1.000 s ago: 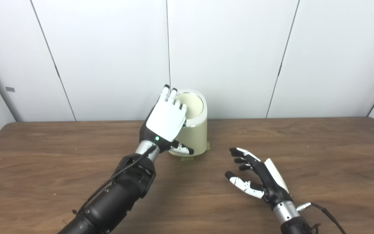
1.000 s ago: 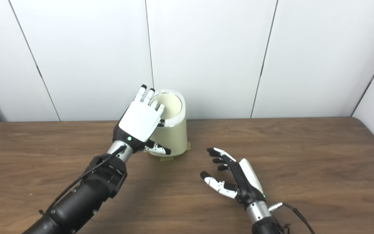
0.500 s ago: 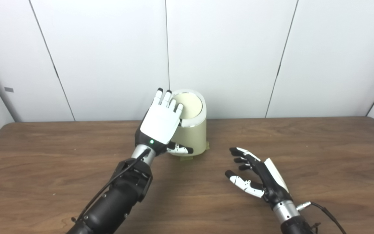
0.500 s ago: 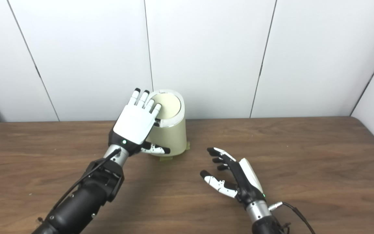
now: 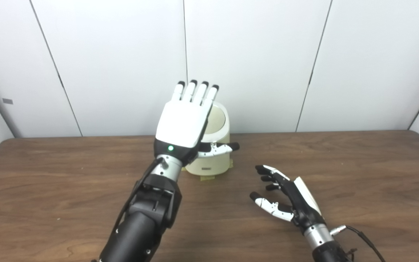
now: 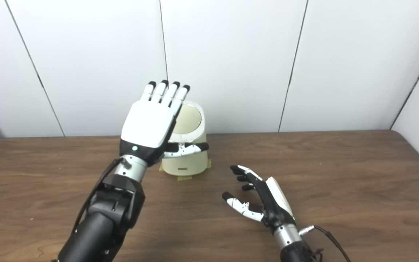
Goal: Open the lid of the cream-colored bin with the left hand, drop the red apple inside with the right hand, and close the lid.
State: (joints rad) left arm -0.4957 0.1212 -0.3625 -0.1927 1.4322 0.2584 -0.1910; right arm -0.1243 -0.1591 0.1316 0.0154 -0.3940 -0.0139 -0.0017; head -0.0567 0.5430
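One bin [image 5: 215, 153] and two hands are in view; no apple shows. The bin is a cream cylinder with a pale rim and a round lid [image 6: 188, 119] that looks shut, though the left hand covers its near-left edge, so I cannot be sure. A small dark label sits low on its front, and tape [image 5: 206, 178] peeks out at its base.

The left hand [image 5: 184, 122] is raised flat in front of the bin, white back to the camera, fingers straight and close together, thumb stretched rightward across the bin's front; it holds nothing. The right hand [image 5: 288, 200] lies low, right of and nearer than the bin, well apart from it, fingers spread and lightly curled, empty.

The table [image 5: 358, 171] is dark wood grain. Behind the bin stands a wall [image 5: 253, 54] of white panels with thin dark seams.
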